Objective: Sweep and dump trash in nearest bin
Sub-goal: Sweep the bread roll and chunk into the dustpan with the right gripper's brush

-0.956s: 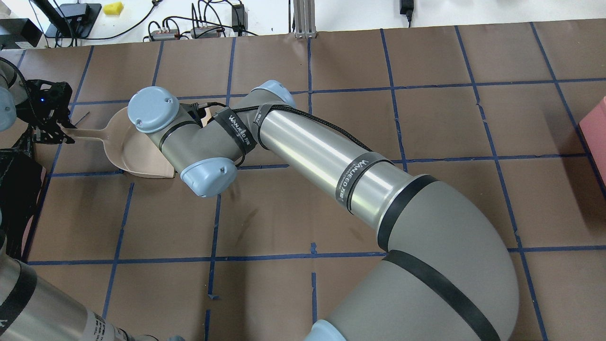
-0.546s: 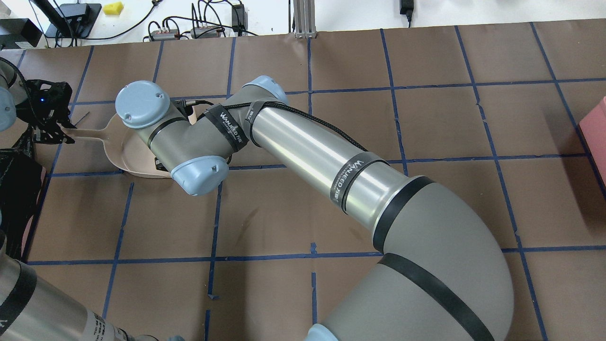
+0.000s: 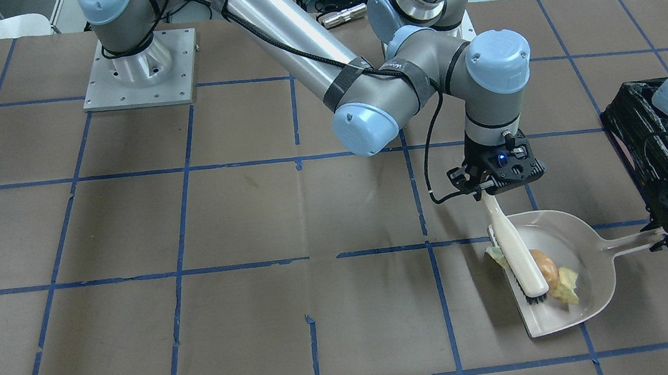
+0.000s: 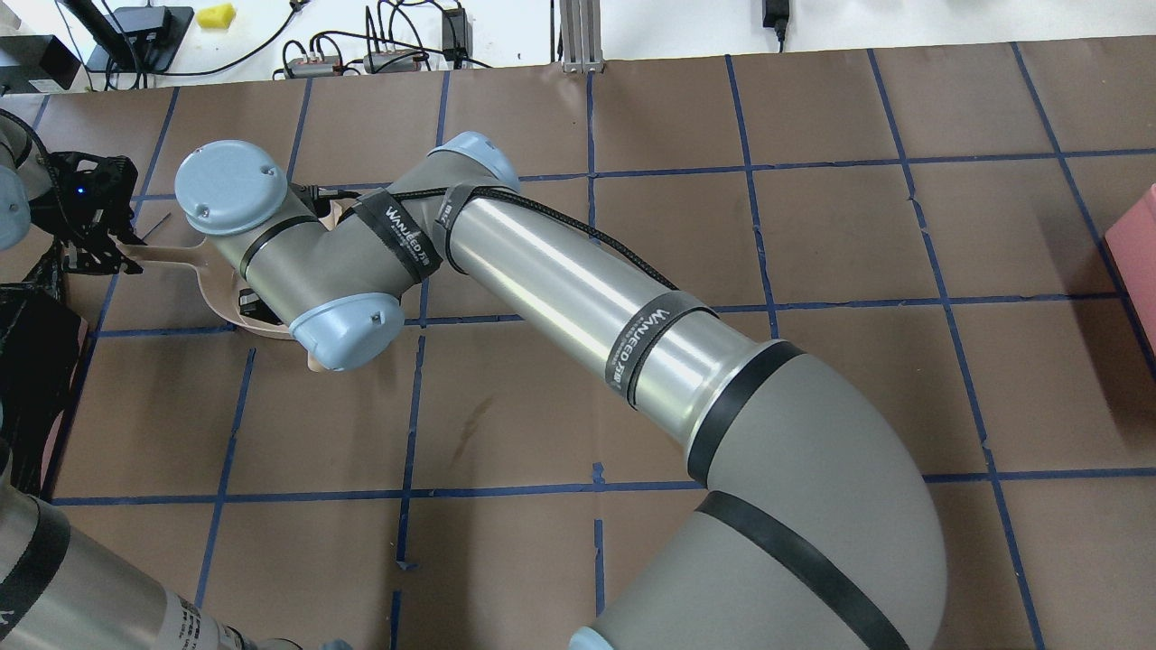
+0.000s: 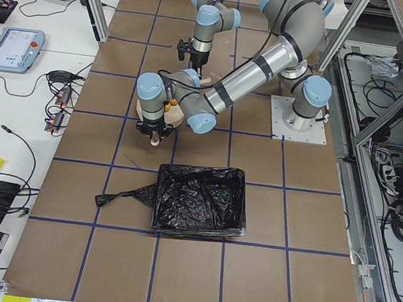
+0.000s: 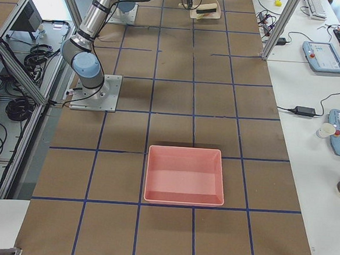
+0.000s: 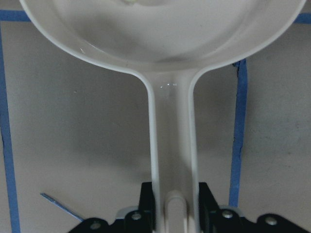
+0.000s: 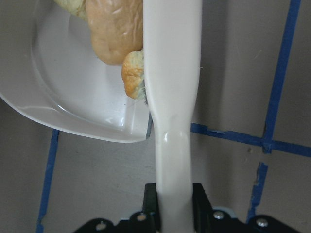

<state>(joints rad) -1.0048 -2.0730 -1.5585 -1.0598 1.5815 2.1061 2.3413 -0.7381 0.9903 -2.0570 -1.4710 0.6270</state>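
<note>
While the trash (image 3: 545,264) sits inside the pan (image 3: 594,233), the brush (image 3: 521,260) lies across the pan's mouth against it, likely to pen it in. The right gripper (image 3: 489,194) has its jaws clamped on the brush handle. The left gripper (image 3: 667,242) clamps the pan handle, holding the pan with its handle raised off the bench (image 3: 250,222). With the bin (image 3: 625,116) just beside that gripper, tipping looks next.

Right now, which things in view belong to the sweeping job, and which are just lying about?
Job in hand: trash, dustpan, brush, black-lined bin.
Lying about: pink tray, yellow block beyond the table.
</note>
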